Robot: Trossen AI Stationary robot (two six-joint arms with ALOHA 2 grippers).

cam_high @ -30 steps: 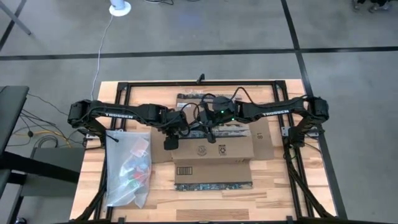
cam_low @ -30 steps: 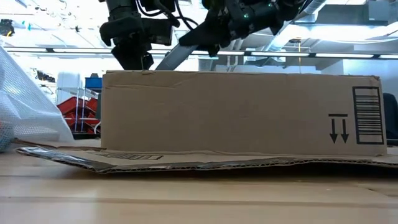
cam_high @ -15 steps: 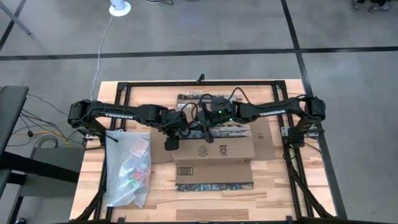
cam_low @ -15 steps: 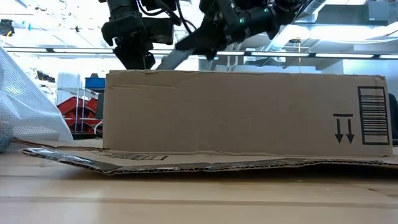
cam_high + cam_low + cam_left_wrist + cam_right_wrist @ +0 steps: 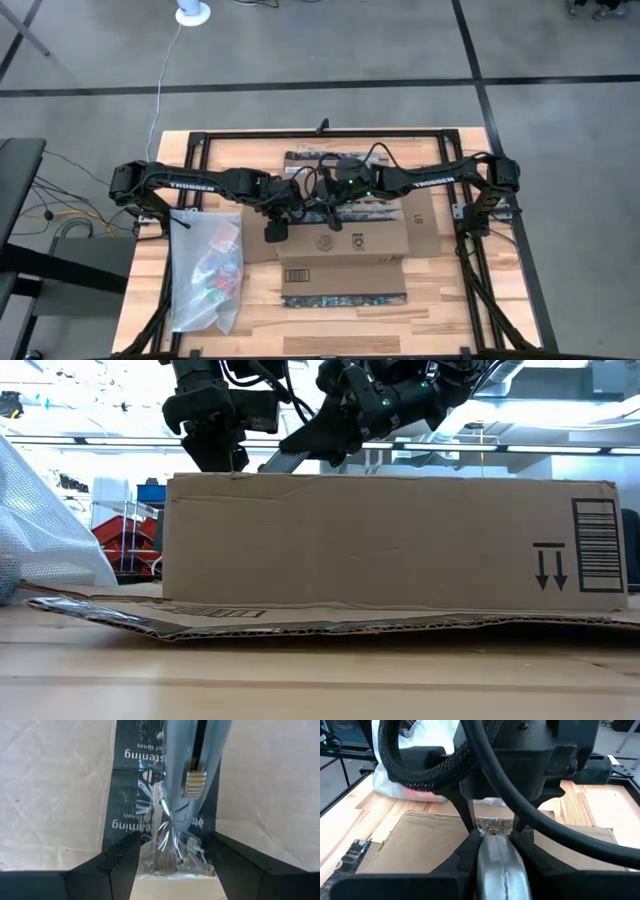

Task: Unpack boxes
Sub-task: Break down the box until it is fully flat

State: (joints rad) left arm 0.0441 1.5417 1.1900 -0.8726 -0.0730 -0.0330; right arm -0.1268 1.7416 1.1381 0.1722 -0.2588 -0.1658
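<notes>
The brown cardboard box (image 5: 345,245) (image 5: 390,540) stands mid-table with its flaps spread out flat. Both grippers meet over its far side, above the dark printed tape strip (image 5: 127,795). My left gripper (image 5: 298,206) (image 5: 170,855) has a crumpled piece of clear film (image 5: 170,847) between its fingers. My right gripper (image 5: 332,206) (image 5: 492,845) is shut on a grey metal tool (image 5: 192,765) (image 5: 495,865) with a brass wheel. The tool's tip points into the film. In the low view the box's near wall hides my left gripper's fingertips. My left gripper has the crumpled clear film (image 5: 165,840) lying between its two fingers, which point down from above. The film sits bunched on the tape strip, on the cardboard. My right gripper holds the grey tool's body (image 5: 492,857) between its two fingers, which lie along it. The tool slants down toward the table's left, its tip at the film (image 5: 492,826).
A clear plastic bag (image 5: 205,270) (image 5: 45,530) of small coloured items lies on the table left of the box. The box's near flap (image 5: 343,285) and right flap (image 5: 420,225) lie flat on the wood. A black frame (image 5: 320,133) runs round the table.
My right gripper has gone a little toward the table's left with the tool, closer to my left gripper.
</notes>
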